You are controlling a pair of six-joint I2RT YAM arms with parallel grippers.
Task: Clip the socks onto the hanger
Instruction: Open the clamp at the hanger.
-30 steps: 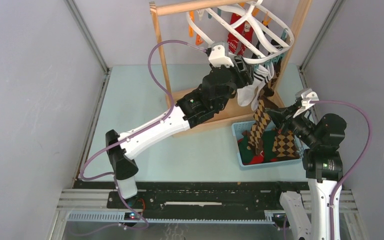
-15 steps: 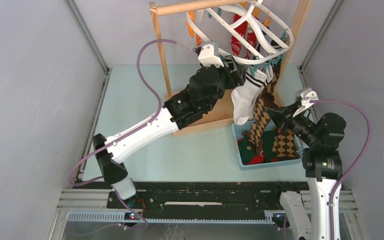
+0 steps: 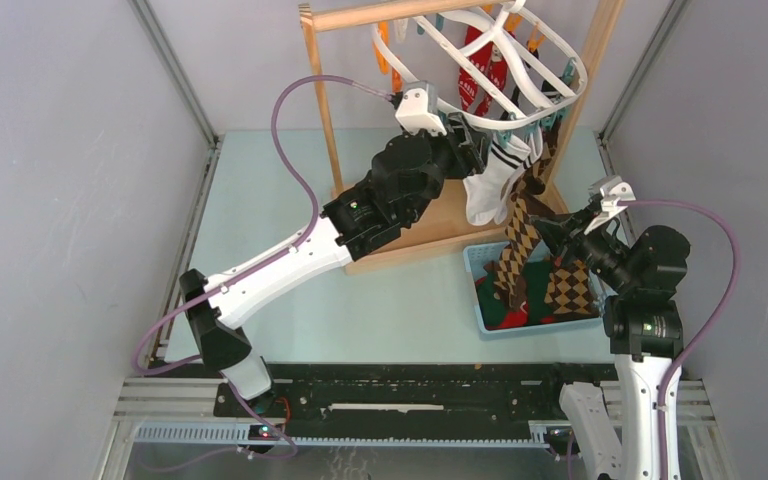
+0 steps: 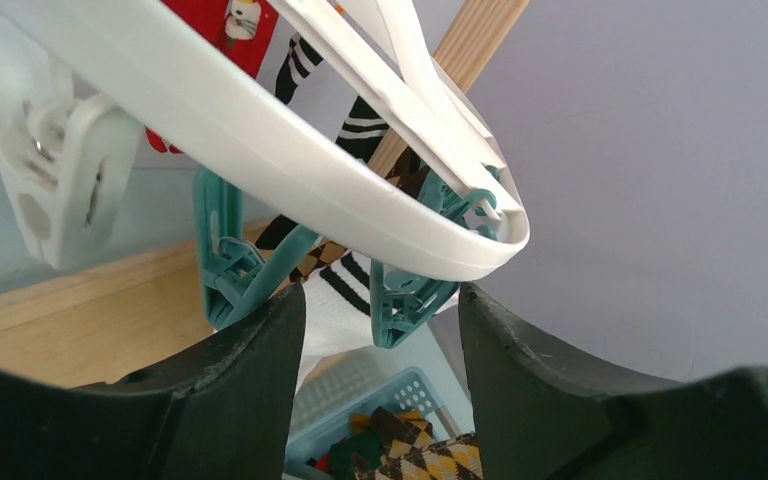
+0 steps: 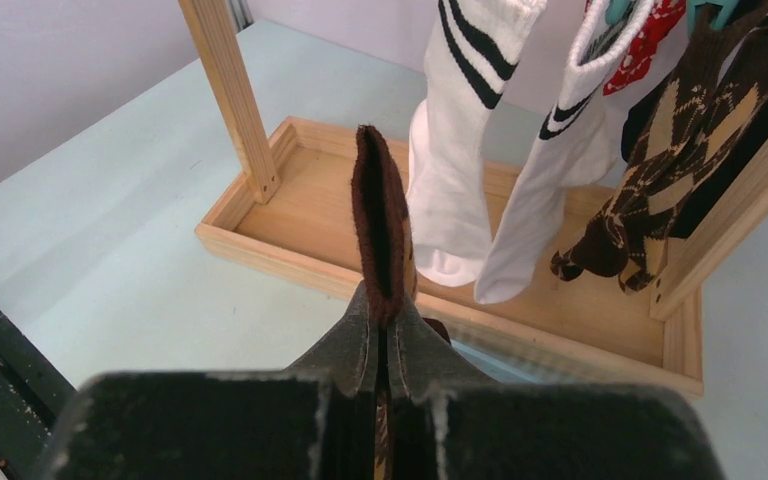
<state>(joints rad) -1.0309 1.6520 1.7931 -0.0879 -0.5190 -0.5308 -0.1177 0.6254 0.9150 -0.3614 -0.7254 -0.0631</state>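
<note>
Seen from above, the hanger [image 3: 560, 62] hangs tilted from the wooden rack [image 3: 322, 100]. A red sock [image 3: 475, 72], a striped white sock [image 3: 493, 188] and some darker ones already dangle from its rim. The left gripper [image 3: 477, 150] is up at that rim beside the white sock. The right gripper [image 3: 552, 233] holds an argyle sock [image 3: 518, 245] that trails down into the basket [image 3: 472, 262], where several more socks lie unclipped. In the left wrist view, the left gripper [image 4: 380, 305] stands spread, its fingers [image 4: 250, 370] on either side of a teal clip [image 4: 405, 300] and the striped white sock [image 4: 335, 290]. Whether they touch either I cannot tell, but the cuff sits up among the clips, so that sock looks done. In the right wrist view, the right gripper [image 5: 382, 335] is pinched tight on the brown cuff of the argyle sock [image 5: 380, 210], which stands upright. Beyond it two white socks and a patterned brown one hang clipped. By my reckoning the job is perhaps half done: the held sock comes next, then those in the basket.
</note>
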